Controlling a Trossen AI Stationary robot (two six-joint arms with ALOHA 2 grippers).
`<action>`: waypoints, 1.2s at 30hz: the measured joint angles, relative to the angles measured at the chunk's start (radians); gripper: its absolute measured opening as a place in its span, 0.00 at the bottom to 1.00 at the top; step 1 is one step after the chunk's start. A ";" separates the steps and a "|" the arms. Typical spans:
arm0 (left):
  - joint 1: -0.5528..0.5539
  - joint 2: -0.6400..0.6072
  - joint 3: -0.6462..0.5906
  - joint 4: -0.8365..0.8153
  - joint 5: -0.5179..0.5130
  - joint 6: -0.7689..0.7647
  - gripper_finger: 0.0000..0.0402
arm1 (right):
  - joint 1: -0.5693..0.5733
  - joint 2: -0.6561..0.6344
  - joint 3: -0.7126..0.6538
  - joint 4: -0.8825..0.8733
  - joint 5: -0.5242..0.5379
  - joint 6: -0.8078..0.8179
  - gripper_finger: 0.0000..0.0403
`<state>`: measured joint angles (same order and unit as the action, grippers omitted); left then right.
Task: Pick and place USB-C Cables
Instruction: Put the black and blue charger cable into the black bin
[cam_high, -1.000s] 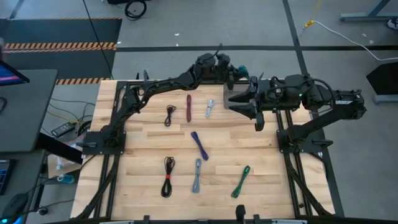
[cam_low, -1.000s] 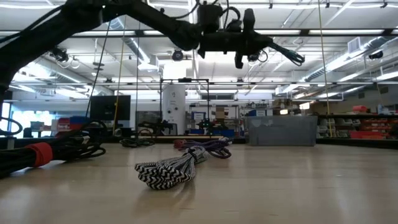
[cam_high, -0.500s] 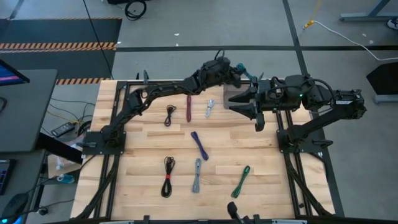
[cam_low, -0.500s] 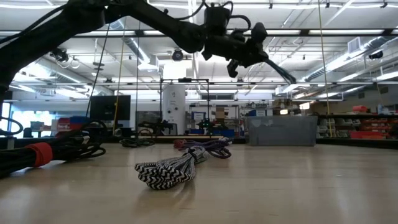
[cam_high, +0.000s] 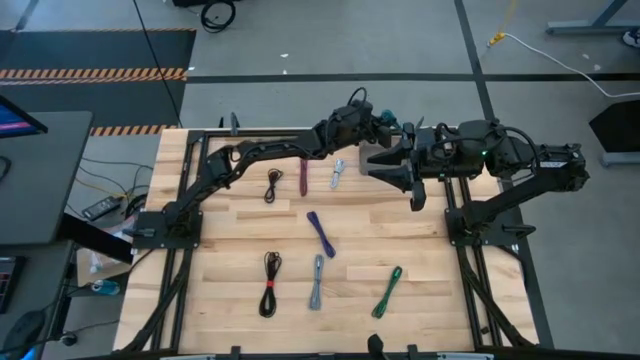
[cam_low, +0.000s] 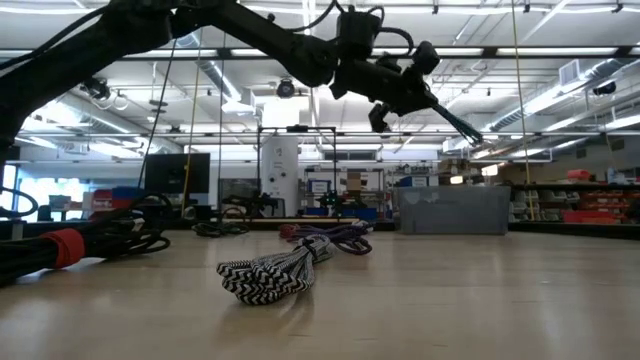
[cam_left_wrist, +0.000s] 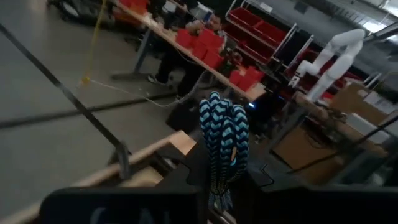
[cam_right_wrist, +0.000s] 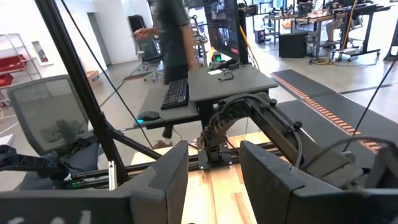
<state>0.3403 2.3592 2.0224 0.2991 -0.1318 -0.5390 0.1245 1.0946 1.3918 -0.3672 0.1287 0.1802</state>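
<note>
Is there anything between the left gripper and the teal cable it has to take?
Nothing: the left gripper is already shut on the teal cable, holding it high near the table's far edge.
</note>
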 joint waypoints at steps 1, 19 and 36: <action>-0.004 0.008 0.000 -0.001 0.002 -0.010 0.09 | 0.002 0.000 0.000 0.000 0.000 0.000 0.38; -0.014 0.014 -0.001 -0.230 -0.040 0.073 0.09 | 0.033 0.000 0.000 0.019 -0.002 -0.027 0.38; -0.018 0.014 -0.001 -0.239 0.032 0.087 0.25 | 0.034 0.000 0.000 0.040 0.000 -0.043 0.38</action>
<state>0.3222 2.3734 2.0216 0.0601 -0.1000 -0.4515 0.1581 1.0946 1.3914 -0.3267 0.1291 0.1375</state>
